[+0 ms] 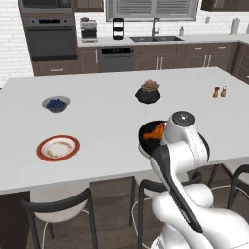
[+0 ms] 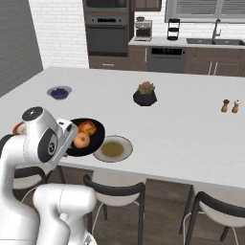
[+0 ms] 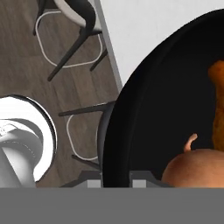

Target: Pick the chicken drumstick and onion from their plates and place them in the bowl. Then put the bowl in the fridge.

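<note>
Nearest the hand camera, the black bowl (image 3: 144, 113) is seen at the counter edge (image 3: 109, 52), its rim at the gripper (image 3: 117, 183); whether the pincer is clenched on that rim cannot be told. Inside lie the onion (image 2: 81, 140) and chicken drumstick (image 2: 88, 127), with the grey-olive plate (image 2: 113, 148) just beside and the red-rimmed plate (image 1: 58, 148) well apart. For the fridge trip, the bowl is judged best kept level and moved slowly, lest the onion roll out
</note>
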